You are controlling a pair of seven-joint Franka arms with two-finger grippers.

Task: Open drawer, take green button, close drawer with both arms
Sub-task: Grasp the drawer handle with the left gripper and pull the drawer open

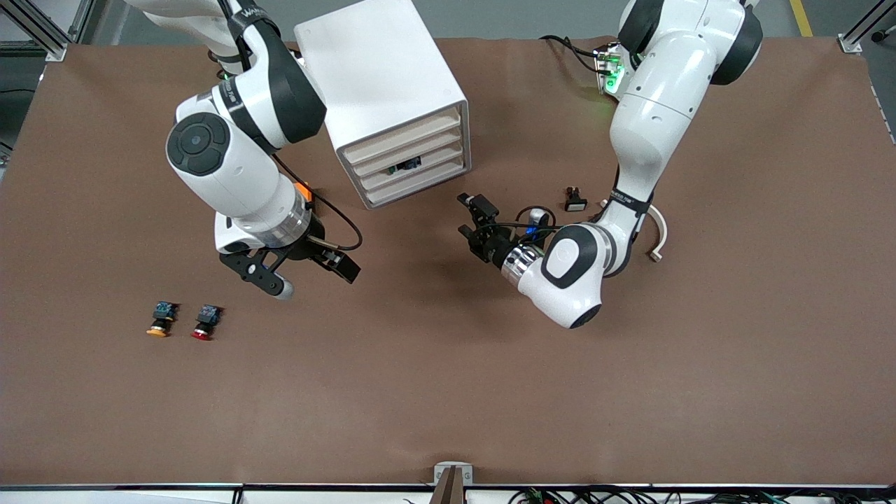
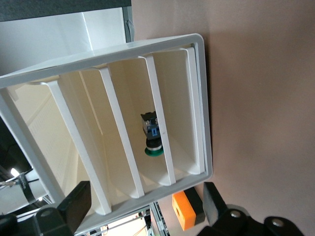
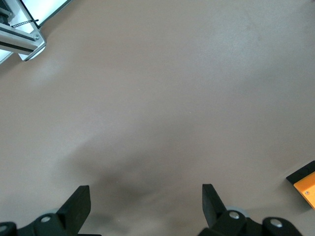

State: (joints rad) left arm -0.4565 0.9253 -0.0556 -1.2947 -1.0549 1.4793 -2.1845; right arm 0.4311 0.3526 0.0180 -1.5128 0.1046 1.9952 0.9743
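The white cabinet [image 1: 381, 77] stands near the robots' bases, its four tray drawers facing my left gripper. The drawer [image 1: 434, 165], third from the top, sits pushed in level with the others. In it lies the button [image 1: 406, 166], and the left wrist view shows its green cap and bluish block [image 2: 151, 136] partly hidden by the drawer's lip [image 2: 154, 98]. My left gripper [image 1: 467, 215] hovers open in front of the drawers, apart from them, with nothing held [image 2: 145, 206]. My right gripper [image 1: 311, 276] hangs open over bare table [image 3: 145, 204], at the right arm's end of the cabinet.
A yellow-orange-capped button [image 1: 159, 319] and a red-capped button [image 1: 206, 322] lie side by side toward the right arm's end, nearer the front camera. A small black-and-white part [image 1: 575, 199] and a cream curved piece [image 1: 658, 238] lie by the left arm.
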